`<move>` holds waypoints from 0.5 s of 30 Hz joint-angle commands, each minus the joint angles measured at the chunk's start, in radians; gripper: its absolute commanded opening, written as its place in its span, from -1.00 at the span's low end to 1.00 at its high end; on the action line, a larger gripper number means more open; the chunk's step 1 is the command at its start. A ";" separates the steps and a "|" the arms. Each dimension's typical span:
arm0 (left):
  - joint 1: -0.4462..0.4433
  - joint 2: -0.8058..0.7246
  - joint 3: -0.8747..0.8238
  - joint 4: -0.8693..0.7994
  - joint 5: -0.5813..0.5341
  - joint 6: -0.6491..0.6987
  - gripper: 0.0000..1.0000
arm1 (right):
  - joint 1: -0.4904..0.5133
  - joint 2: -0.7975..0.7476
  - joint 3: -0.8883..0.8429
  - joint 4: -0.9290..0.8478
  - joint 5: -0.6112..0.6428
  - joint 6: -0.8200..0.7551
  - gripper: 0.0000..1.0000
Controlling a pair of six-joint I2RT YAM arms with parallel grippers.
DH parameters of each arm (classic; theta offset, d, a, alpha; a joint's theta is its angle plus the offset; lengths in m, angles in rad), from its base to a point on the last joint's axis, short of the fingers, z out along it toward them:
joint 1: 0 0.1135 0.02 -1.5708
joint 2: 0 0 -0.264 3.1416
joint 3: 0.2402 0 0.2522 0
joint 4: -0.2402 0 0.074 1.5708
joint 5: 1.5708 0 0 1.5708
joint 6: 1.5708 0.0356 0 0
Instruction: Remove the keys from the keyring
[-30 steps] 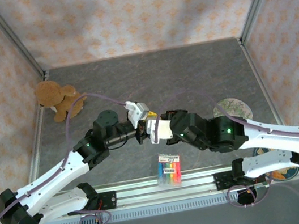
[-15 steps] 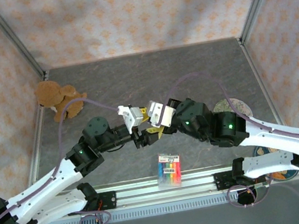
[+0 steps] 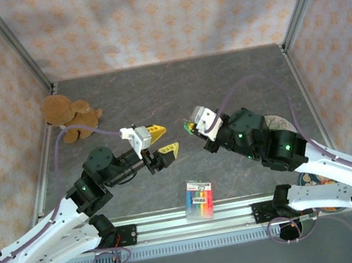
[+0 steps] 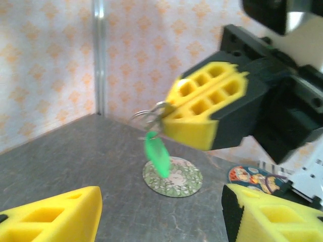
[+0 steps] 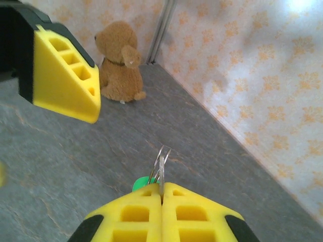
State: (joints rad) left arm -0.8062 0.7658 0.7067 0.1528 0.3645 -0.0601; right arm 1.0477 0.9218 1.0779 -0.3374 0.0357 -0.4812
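Clamping the keyring (image 4: 146, 117) tight, the right gripper (image 5: 161, 194) lets the green key (image 4: 157, 154) dangle at six o'clock, not yet freed, while the left gripper (image 3: 162, 140) hangs spread and empty at nine o'clock.

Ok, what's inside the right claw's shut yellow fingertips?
A thin silver wire keyring pokes out of the right claw, with a green-headed key hanging from it. The stretch of ring it clamps is covered, so whether another key sits there is unclear.
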 commanded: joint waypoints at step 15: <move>0.306 0.136 0.218 -0.164 0.172 -0.229 0.30 | -0.349 0.081 -0.087 0.254 -0.500 0.429 -1.00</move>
State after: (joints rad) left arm -0.5240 0.8810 0.8703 0.0231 0.4328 -0.2440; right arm 0.7383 0.9928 0.9962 -0.1661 -0.3248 -0.1432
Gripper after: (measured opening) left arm 0.649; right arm 0.039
